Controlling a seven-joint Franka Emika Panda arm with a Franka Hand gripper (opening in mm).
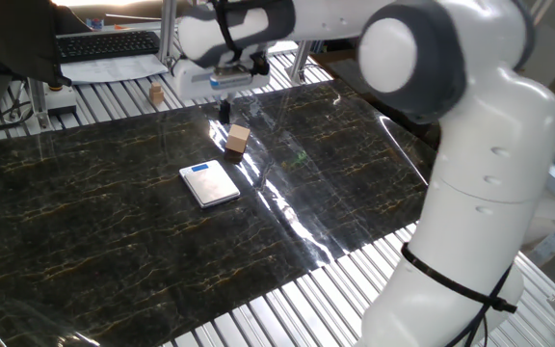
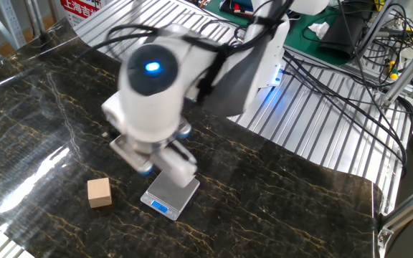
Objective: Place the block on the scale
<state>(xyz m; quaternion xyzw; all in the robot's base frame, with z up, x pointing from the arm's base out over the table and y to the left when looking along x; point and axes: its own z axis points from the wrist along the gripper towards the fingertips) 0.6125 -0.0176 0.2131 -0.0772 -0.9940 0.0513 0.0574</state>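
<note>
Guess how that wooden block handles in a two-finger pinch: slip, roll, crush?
The block looks like a plain wooden cube, so probably rigid and unlikely to crush. Its flat faces rest flush on the mat, so it should neither roll nor tip easily. It looks small beside the scale, so likely light; bare wood probably grips well.

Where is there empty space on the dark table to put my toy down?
The wide dark mat in front of the scale is bare, and so is the stretch right of the glare. It is crowded near the block, where the gripper hovers.
</note>
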